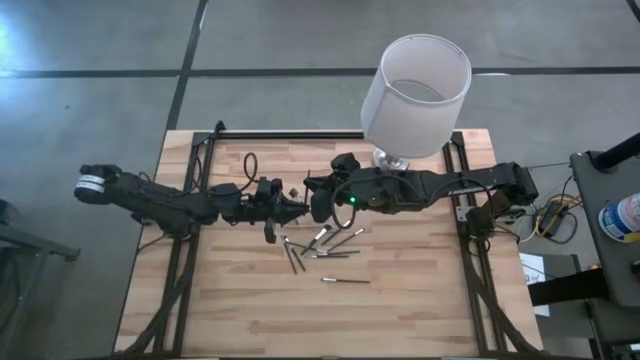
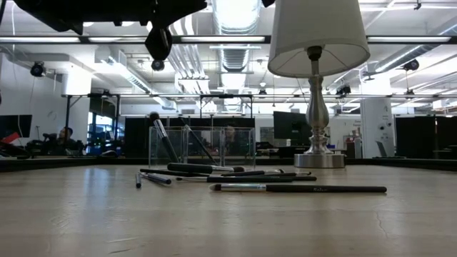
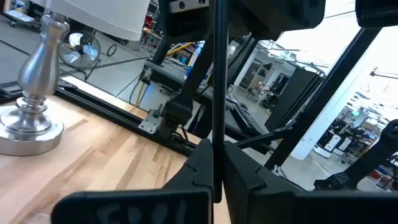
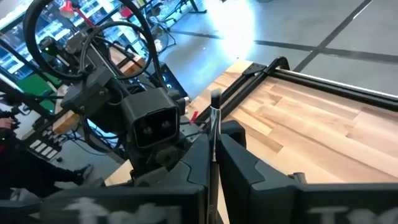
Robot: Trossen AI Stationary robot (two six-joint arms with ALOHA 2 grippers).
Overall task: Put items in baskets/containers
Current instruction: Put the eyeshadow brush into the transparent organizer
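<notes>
Both claws are up over the middle of the table [image 1: 250, 320], tip to tip. The left claw [image 3: 214, 183] is squeezed together on a thin stick [image 3: 217, 74] that pokes up between its fingers. The right claw [image 4: 213, 152] is squeezed together too, with a thin stick between its fingers. I cannot tell if it is the same stick. If it is, and both arms pull, the stick can bend, snap or pop out and fall. The clear box [image 2: 239, 146] stands on the table near the lamp [image 2: 318, 93], and some sticks already lean inside it. The box looks light and is hard to see, so a claw coming down a bit crooked can knock it over and spill them. A stick held by just its end can swing and miss the box. More loose sticks [image 1: 322, 245] lie in a pile on the wood, with one alone closer to the front edge. The right arm is very near the lamp and can bump it.
</notes>
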